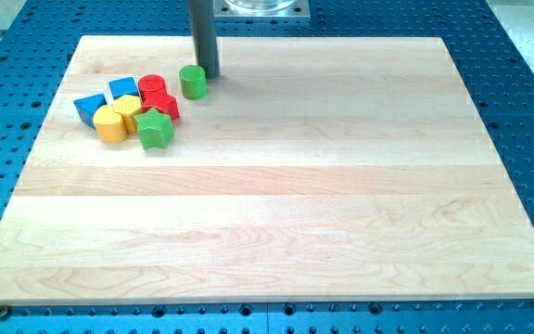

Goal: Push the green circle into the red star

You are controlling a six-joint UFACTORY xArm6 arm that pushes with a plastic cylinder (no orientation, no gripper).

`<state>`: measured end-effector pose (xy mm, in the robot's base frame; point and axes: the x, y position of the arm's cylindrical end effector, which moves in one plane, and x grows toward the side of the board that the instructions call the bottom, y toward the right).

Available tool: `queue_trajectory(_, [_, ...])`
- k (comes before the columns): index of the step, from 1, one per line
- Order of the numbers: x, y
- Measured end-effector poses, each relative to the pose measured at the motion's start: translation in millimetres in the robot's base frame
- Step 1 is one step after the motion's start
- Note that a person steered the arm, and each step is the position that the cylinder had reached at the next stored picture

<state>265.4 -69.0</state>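
Note:
The green circle (192,81) stands near the view's top left of the wooden board. My tip (209,74) is just to its right and slightly above, touching or nearly touching it. The red star (163,104) lies a little to the lower left of the green circle, with a small gap between them. It is packed in a cluster with the other blocks.
The cluster holds a red circle (152,86), a blue cube (123,89), a blue triangle (89,107), two yellow blocks (109,123) (128,109) and a green star (155,129). The board's top edge (267,39) is close behind my tip.

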Motion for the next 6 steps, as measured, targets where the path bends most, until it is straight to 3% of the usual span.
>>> queue_trajectory(1, [-22, -19])
queue_trajectory(4, [119, -9])
queue_trajectory(5, [68, 16])
queue_trajectory(6, [58, 1])
